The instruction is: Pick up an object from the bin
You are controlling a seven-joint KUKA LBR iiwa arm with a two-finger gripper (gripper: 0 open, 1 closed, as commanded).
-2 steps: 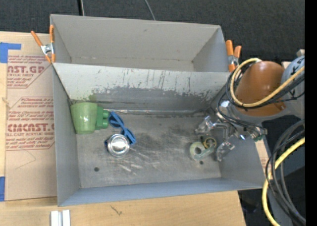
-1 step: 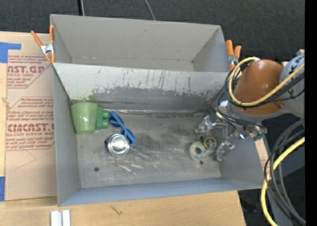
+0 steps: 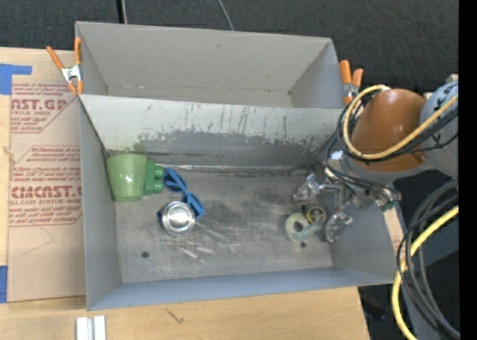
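My gripper (image 3: 322, 210) hangs low at the right side of the bin, its metal fingers spread apart just above the floor. Right under and slightly left of the fingertips lies a small pale green ring-shaped thing (image 3: 300, 227) with a hole in its middle. It lies on the floor, not between the fingers. Far across the bin at the left wall rests a green plastic cup (image 3: 131, 175) on its side. Beside it are a blue curved strip (image 3: 183, 189) and a shiny round metal lid (image 3: 177, 218).
The arm with its orange cover and yellow-black cables comes in over the bin's right rim. The right wall stands close behind the gripper. Bare scratched floor stretches between the ring and the things at the left.
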